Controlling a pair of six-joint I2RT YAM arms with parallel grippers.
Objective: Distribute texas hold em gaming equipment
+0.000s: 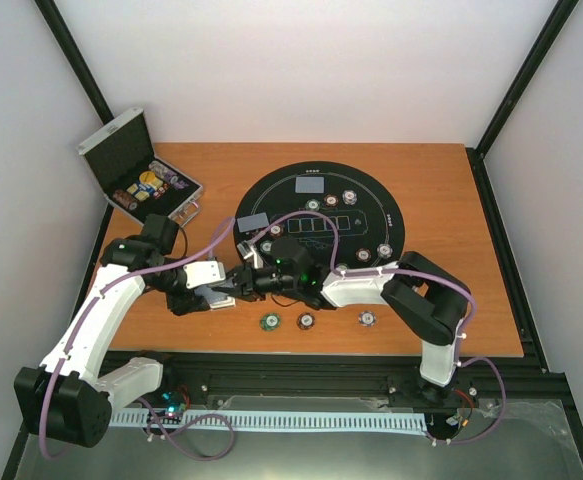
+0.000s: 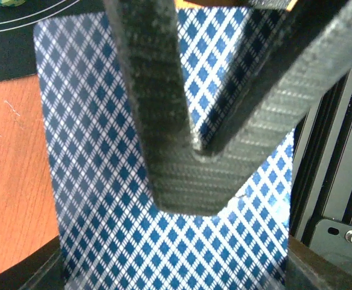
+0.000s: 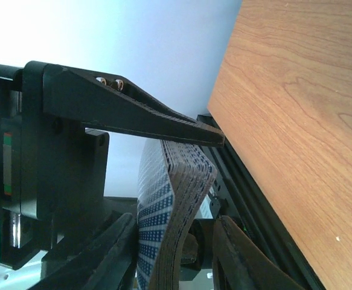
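My left gripper (image 1: 203,294) is shut on a deck of blue-diamond-backed playing cards (image 2: 103,181), held well above the table. The deck's back fills the left wrist view. My right gripper (image 1: 254,283) reaches in from the right, and its black fingers (image 2: 157,121) cross in front of the top card. In the right wrist view the deck (image 3: 176,199) shows edge-on and bowed, its end under my upper finger (image 3: 163,121), with the jaws still apart. Green (image 1: 268,321), brown-red (image 1: 306,321) and purple-white (image 1: 368,318) chips lie on the wood.
The round black mat (image 1: 371,205) carries two face-down cards (image 1: 311,185) (image 1: 254,220) and several chips (image 1: 331,200). An open silver case (image 1: 121,150) with more chips stands at the back left. The black frame rail (image 1: 301,365) runs along the near edge.
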